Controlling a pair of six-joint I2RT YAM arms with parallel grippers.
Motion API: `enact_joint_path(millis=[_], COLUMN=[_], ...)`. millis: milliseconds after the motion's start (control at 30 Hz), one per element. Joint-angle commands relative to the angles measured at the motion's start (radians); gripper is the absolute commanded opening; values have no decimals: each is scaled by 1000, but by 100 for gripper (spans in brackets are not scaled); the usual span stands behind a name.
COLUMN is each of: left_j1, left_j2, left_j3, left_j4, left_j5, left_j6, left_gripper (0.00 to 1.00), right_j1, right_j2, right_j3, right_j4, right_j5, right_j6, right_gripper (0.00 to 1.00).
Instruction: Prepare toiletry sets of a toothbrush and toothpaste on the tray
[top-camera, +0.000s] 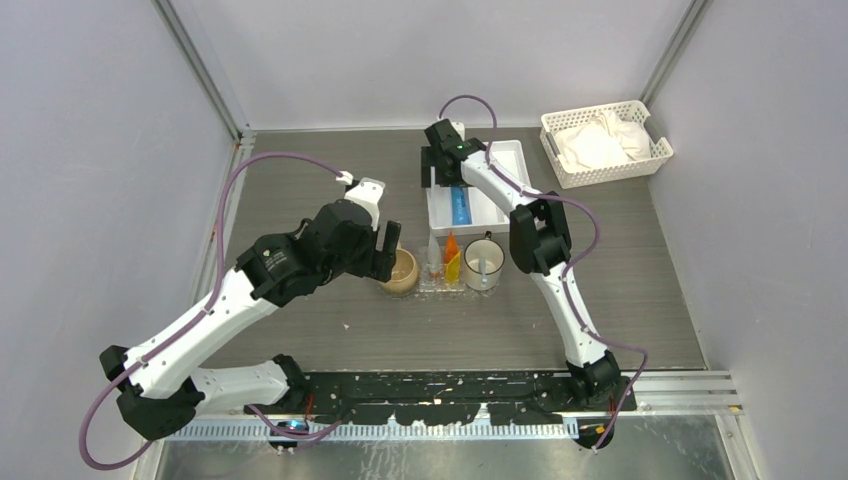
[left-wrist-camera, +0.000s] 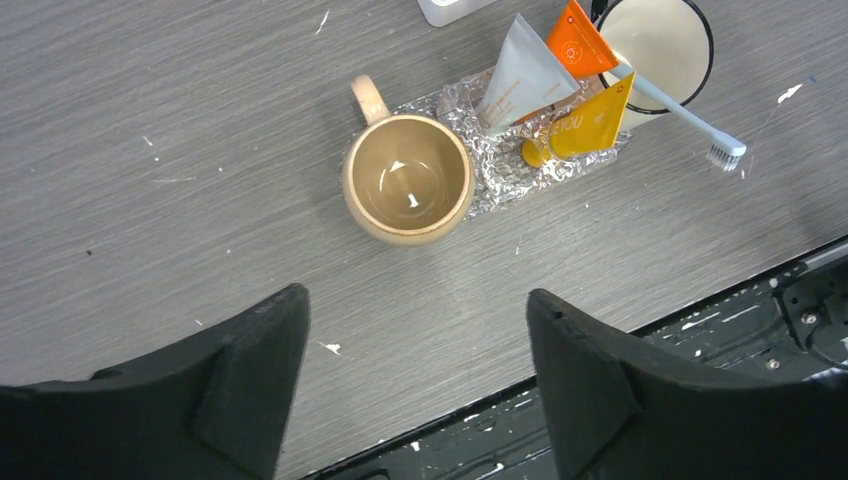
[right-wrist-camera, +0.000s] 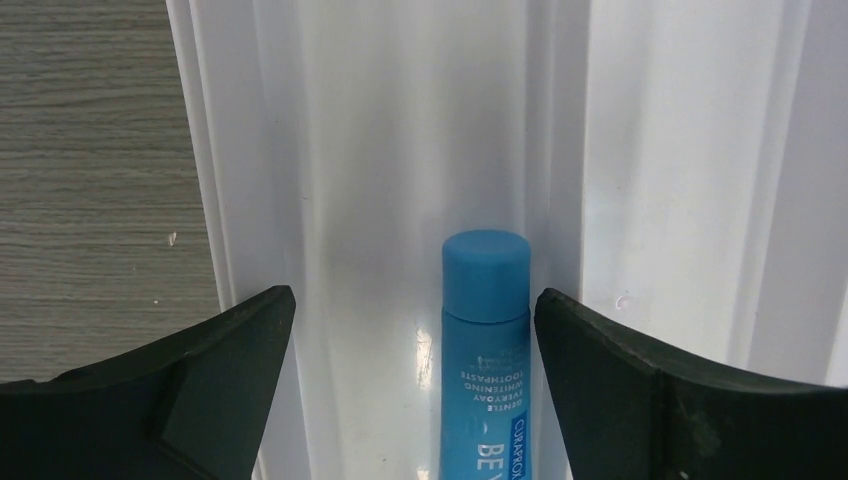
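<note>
Beige mug (left-wrist-camera: 408, 180) beside tray (left-wrist-camera: 495, 178), basket (top-camera: 612, 170) apart

Three tubes (left-wrist-camera: 585, 125) stand on the small tray (left-wrist-camera: 495, 185), between a left mug (left-wrist-camera: 408, 180) and a right mug (left-wrist-camera: 672, 38) holding a toothbrush (left-wrist-camera: 680, 112). Behind it a divided tray (top-camera: 510, 165) holds a fourth tube (right-wrist-camera: 485, 330); a basket (top-camera: 655, 155) sits at the surface's far right corner.

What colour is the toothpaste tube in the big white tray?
Blue, with white lettering. The toothpaste tube shows best in the right wrist view.

Matt wood-grain table (left-wrist-camera: 150, 250), crinkly shiny plastic tray (left-wrist-camera: 492, 188), glossy ceramic mug (left-wrist-camera: 408, 180), smooth blue plastic toothpaste tube (right-wrist-camera: 485, 330)
</note>
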Motion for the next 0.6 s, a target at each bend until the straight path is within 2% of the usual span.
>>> enact_joint_path(millis=[0, 33, 67, 133, 300, 333, 433, 467, 567], left_j1=[7, 7, 7, 7, 7, 7, 7, 7, 7], left_j2=[-11, -11, -12, -16, -25, -26, -31, -33, -38], left_j3=[20, 21, 23, 27, 40, 41, 44, 45, 47], left_j4=[27, 26, 25, 23, 12, 12, 10, 9, 4], left_j5=[6, 6, 5, 2, -5, -6, -6, -6, -10], left_j6=[11, 12, 11, 12, 12, 12, 9, 9, 5], left_gripper=[86, 97, 99, 100, 100, 100, 100, 100, 100], right_j1=[-19, -20, -20, -23, -25, -25, -28, -29, -41], right_j2=[12, 18, 22, 30, 31, 33, 43, 44, 28], right_j3=[-10, -3, 4, 10, -11, -16, -17, -17, -20], right_j4=[-35, -38, -44, -46, -43, -41, -41, -41, -23], right_j5=[44, 41, 36, 27, 15, 12, 1, -4, -33], right_j6=[1, -1, -1, 1, 12, 11, 18, 21, 36], right_gripper=[100, 100, 98, 88, 86, 82, 35, 25, 18])
